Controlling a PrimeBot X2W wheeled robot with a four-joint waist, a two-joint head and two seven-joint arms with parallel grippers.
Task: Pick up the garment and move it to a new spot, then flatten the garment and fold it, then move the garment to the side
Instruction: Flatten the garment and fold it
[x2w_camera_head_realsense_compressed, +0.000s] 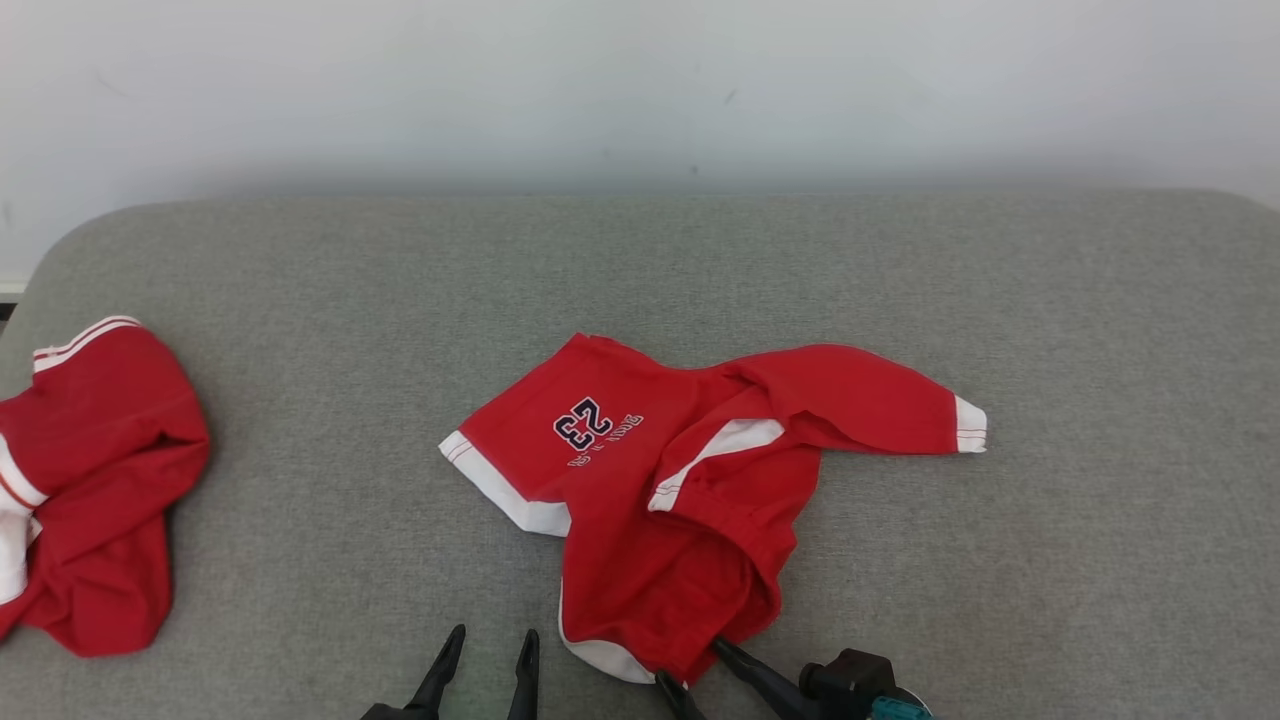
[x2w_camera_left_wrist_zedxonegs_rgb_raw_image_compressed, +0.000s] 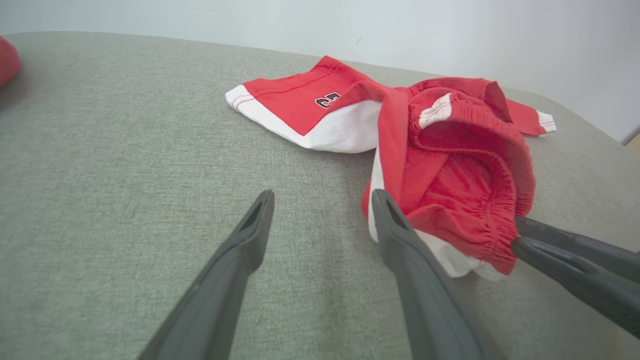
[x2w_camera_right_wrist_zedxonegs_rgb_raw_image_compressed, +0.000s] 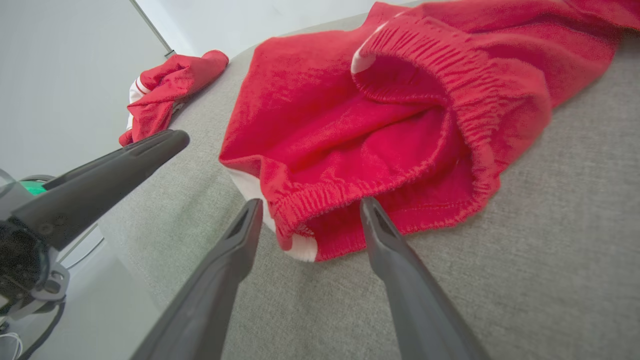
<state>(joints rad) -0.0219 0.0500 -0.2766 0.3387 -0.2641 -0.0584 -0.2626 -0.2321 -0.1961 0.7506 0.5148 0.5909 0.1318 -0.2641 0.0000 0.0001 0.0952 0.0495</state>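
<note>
Right gripper (x2w_camera_right_wrist_zedxonegs_rgb_raw_image_compressed: 310, 205) was spread wide with the garment's elastic waistband (x2w_camera_right_wrist_zedxonegs_rgb_raw_image_compressed: 320, 202) sitting right between its fingers, nothing pinched yet. The left gripper (x2w_camera_left_wrist_zedxonegs_rgb_raw_image_compressed: 322, 195) was spread too, hovering over bare cushion just beside the white-trimmed edge (x2w_camera_left_wrist_zedxonegs_rgb_raw_image_compressed: 452, 257) and holding nothing. The red garment (x2w_camera_head_realsense_compressed: 640, 470) itself lay crumpled around the middle of the grey padded surface (x2w_camera_head_realsense_compressed: 300, 280), toward the robot's edge, with one long cuffed part stretched off to the robot's right. If I were running this pickup, I'd push the right fingers a bit deeper past the elastic before closing, so the bite caught the whole band and not just a lip. I'd also shift the left over onto that white edge so the lift came up even. And I'd keep well clear of the second red garment (x2w_camera_head_realsense_compressed: 95, 480) at far left.
</note>
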